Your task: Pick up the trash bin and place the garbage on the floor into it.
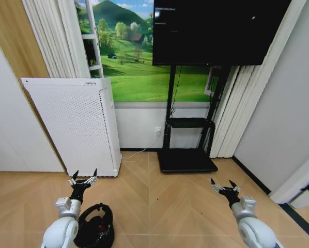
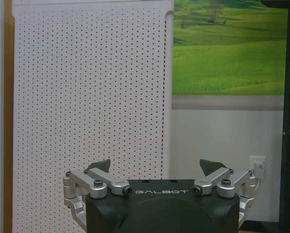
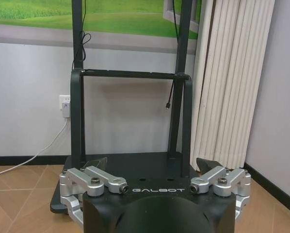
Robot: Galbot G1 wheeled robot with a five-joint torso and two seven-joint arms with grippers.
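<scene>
The trash bin, small, black and round, stands on the wood floor at the lower left, right beside my left forearm, which covers part of its rim. A small reddish piece shows inside its mouth; I cannot tell what it is. No other garbage is in view on the floor. My left gripper hovers open and empty above and just beyond the bin, facing the white appliance. In the left wrist view its fingertips stand wide apart. My right gripper is open and empty at the lower right, facing the TV stand.
A tall white perforated appliance stands against the wall at left. A black TV stand with a large screen stands ahead, with a cable and wall socket beside it. Curtains hang on the right. Bare wood floor lies between the arms.
</scene>
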